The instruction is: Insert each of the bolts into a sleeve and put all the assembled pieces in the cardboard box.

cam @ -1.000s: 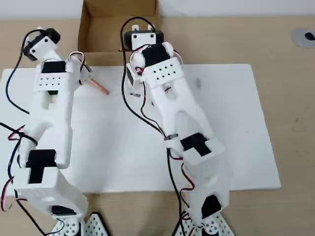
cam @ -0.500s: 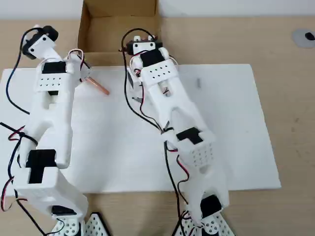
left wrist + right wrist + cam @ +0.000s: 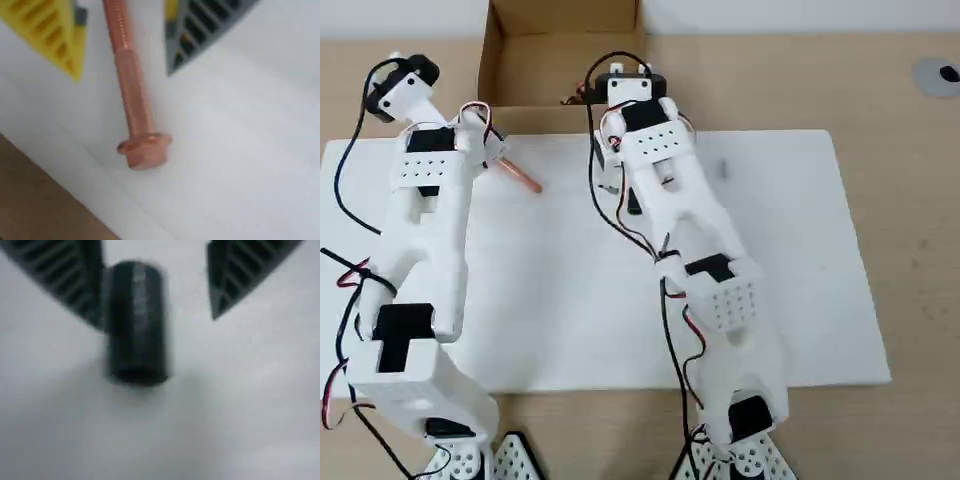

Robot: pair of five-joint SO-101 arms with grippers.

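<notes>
Though bolt point(image 3: 134, 105) runs off-frame | left tool point(image 3: 124, 72) released astride it | right tool point(image 3: 158, 320) released astride blurred sleeve point(image 3: 135, 330)

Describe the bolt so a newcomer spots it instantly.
On the white sheet, look by the left corner of the cardboard box. The bolt pokes out from the left end effector: slim, copper, hex-headed, unlike the stubby black sleeve nearby.
</notes>
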